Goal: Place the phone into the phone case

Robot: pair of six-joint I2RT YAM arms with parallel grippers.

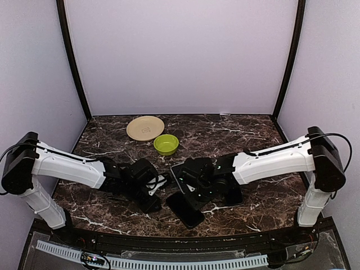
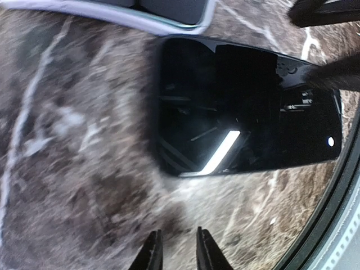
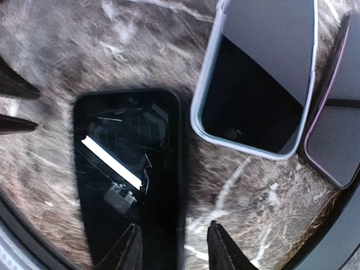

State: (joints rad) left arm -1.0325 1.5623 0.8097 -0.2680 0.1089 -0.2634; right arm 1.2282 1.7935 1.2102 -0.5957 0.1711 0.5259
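Brown marble with white veins made up the surface [image 1: 253, 126]. A black phone [image 3: 126, 169] lay flat on it near the front edge, screen up, with a bright strip of light shining on the glass. The phone case [image 3: 196, 112], pale blue-purple, lay flat just beside the phone and a bit farther back, with a thin strip of marble between them, so they did not touch. The phone was not in the case. The inside of the case looked shiny, part grey and part dark, and I could not tell if anything sat in it. Another phone [image 3: 337, 135] with a pinkish rim lay right against the far side of the case. The right end effector [image 3: 174, 242] hung low over one long edge of the black phone with its two fingers spread apart, one over the glass and one over the marble. It held nothing, and I could not tell if it touched the phone. The left end effector [image 2: 179, 247] was near one short end of the phone, over bare marble, with only a small gap between its fingers and nothing in that gap. Farther back sat a tan plate [image 1: 145, 127] and a green bowl [image 1: 166, 144], close together and well apart from the phones.
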